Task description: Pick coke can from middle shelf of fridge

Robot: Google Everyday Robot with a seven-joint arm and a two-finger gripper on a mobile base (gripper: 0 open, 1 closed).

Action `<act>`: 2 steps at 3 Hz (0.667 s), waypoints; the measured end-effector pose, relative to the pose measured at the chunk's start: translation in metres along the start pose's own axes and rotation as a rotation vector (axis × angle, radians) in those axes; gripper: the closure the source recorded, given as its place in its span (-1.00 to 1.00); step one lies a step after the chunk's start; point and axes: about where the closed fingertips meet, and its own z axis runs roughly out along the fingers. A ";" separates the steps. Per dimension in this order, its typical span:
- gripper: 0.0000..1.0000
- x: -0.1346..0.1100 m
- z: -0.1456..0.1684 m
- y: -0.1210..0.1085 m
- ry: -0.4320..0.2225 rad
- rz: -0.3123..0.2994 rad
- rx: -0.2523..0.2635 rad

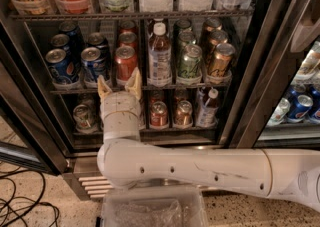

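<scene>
- Red aluminium marks our target: the coke can (126,63) stands at the front of the middle shelf (172,87) in the fridge (280,51). A Pepsi can (94,64) is close on one side and a bottle (160,56) on the other.
- The gripper (119,84) sits just below and in front of the can. Its two fingers are spread apart and hold nothing, and their tips reach about the level of the shelf's front rail.
- We judge this to be the approach step: the gripper is roughly lined up with the can, but no grasp is made yet.
- The can's middle looks slightly toward the bottle side of the gap between the fingers, so we expect a small sideways correction.
- Next, we think the gripper must rise above the rail and move forward until a finger passes on each side of the can, then close on it.
- The gaps beside the can look narrow, so a finger could knock the Pepsi can or the bottle.
</scene>
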 end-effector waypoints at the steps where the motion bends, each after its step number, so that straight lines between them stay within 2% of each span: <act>1: -0.38 0.001 0.011 -0.002 0.003 0.009 -0.004; 2: -0.36 0.004 0.022 -0.005 0.012 0.013 -0.003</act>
